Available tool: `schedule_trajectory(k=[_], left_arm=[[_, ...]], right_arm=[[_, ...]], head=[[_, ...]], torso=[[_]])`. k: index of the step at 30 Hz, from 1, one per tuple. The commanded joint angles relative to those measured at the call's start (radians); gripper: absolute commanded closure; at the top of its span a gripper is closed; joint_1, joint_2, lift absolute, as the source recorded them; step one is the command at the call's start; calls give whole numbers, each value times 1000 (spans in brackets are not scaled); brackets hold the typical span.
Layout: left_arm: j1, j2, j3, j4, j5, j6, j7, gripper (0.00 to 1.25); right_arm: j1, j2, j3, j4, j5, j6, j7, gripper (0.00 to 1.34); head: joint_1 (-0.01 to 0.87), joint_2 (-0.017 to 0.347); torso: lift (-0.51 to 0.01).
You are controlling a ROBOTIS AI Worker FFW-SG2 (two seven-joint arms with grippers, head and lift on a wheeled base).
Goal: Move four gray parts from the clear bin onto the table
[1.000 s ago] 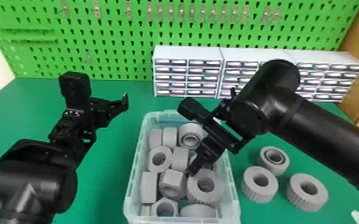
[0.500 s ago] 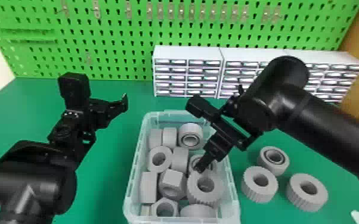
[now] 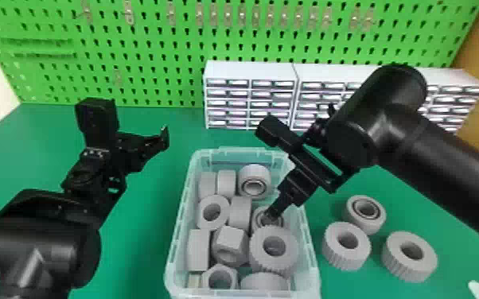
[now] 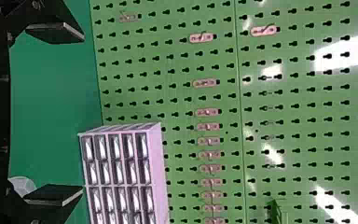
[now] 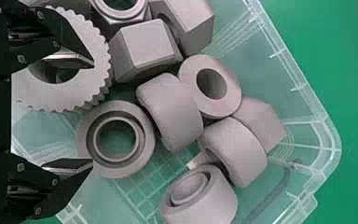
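**Right gripper (image 5: 93, 114) shifted to a smooth ring (image 5: 91, 140); three parts out, one due**

Near end, clear bin (image 3: 312, 270): one hex nut (image 3: 232, 276), one ridged ring (image 3: 258, 246), both gray, among other loose parts.

Beyond these, same bin: the smooth ring, gray, stepped bore facing up, just behind the ridged ring. Right gripper over it, fingers partly open, nothing held; one fingertip lies over the ridged ring's hole, the other beside the smooth ring's rim. Change noted: the gripper has moved from beside the ridged ring, away from the robot. The bin's contents look undisturbed, so the smooth ring is probably the fourth pick. Fit needed: a slight adjustment to straddle it, then descent; the ridged ring's closeness could foul a finger.

Green table (image 3: 143, 254), right of bin: two ridged parts (image 3: 336, 254) (image 3: 405, 272), apart; one smooth part (image 3: 364, 226) behind them. Count three, one short of the order.

Left of bin: left gripper (image 4: 82, 113), parked, fingers well apart, empty.

Rear: white drawer units (image 3: 250, 71); green pegboard (image 3: 151, 47).
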Motion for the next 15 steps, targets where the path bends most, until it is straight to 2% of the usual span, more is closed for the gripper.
schedule_trajectory(k=[1, 15], left_arm=[[2, 0, -1, -2, 0, 4, 0, 140], [4, -2, -1, -3, 0, 9, 0, 140]], right_arm=[[3, -5, 10, -4, -12, 4, 0, 507], [7, -31, 62, -7, -47, 10, 0, 507]], head=[[686, 26], [686, 26]], torso=[[-50], [-50]])
